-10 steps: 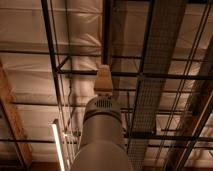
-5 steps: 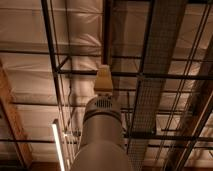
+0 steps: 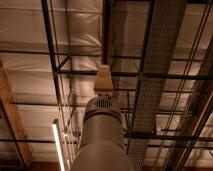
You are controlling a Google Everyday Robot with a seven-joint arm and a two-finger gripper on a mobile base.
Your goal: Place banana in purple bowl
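The view points up at the ceiling. My arm [image 3: 101, 135] rises from the bottom middle as a pale grey cylinder. Its beige end piece, the gripper [image 3: 103, 79], stands at the centre of the view and points up toward the rafters. It holds nothing that I can see. The banana and the purple bowl are out of view.
Dark metal trusses [image 3: 150, 75] and a wire cable tray [image 3: 156, 60] cross the pale ceiling. A lit tube lamp [image 3: 58, 149] hangs at the lower left. A wooden beam [image 3: 12, 120] runs along the left edge. No table or floor shows.
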